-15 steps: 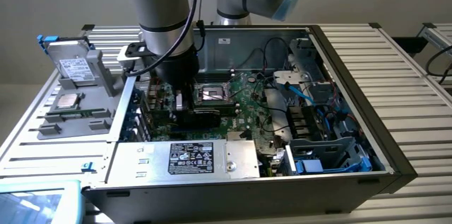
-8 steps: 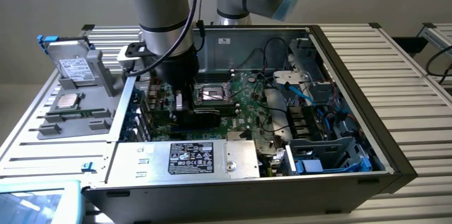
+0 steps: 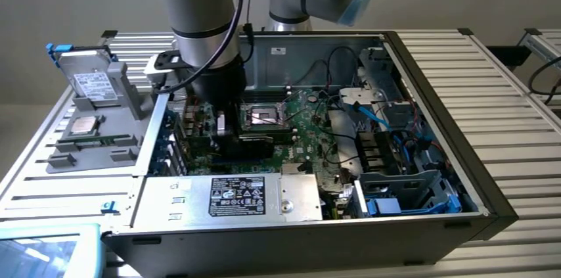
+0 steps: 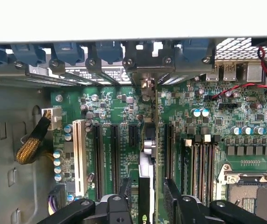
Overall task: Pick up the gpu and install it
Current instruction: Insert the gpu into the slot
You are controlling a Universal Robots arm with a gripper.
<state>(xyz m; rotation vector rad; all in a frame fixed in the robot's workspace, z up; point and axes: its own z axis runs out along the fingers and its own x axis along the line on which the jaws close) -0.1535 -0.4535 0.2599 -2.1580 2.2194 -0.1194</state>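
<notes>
1 arm was reaching down into the open PC case (image 3: 491,206), which lay on its side on a slatted metal table (image 3: 491,81). The gripper (image 4: 147,198) hung low over the motherboard (image 4: 203,126), near the expansion slots on the exterior view's left part of the board. From the wrist camera, the 2 fingers (image 4: 175,198) stood apart, 1 on each side of the gpu (image 4: 148,154), and I couldn't see either pad pressing on it, so it looked like an open stance straddling the card rather than a grip.

The gpu itself stood on edge in a slot on the motherboard, between the black slots (image 4: 106,158) and the RAM slots (image 4: 203,163), with its thin metal end bracket up against the rear opening of the case. Whether it was fully seated I couldn't tell.

Beyond the RAM slots sat the bare CPU socket (image 4: 249,191). A braided cable (image 4: 30,144) ran to a white connector near the board's edge. Outside the case, on the exterior view's left, a grey fixture (image 3: 92,120) held a drive with a white label (image 3: 88,84) and other parts.
</notes>
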